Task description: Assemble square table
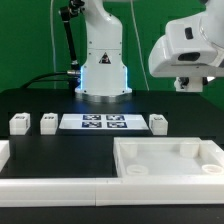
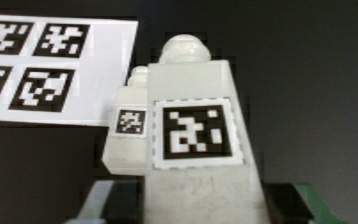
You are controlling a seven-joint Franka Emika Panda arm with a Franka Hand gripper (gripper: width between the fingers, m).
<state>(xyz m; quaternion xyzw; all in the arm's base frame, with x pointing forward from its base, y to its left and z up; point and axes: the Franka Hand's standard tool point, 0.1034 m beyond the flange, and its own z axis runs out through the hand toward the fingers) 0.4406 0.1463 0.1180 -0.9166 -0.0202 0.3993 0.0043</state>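
While it hovers, the gripper (image 1: pixel 186 82) holds a leg (image 2: pixel 190 120).

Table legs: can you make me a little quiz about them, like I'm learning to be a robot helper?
1. How many loose legs stand on the black table?
2. True or false: the gripper is holding a leg.
3. What lies between two of the loose legs? A) the marker board B) a hammer C) a cup

Key: 1) three; 2) true; 3) A
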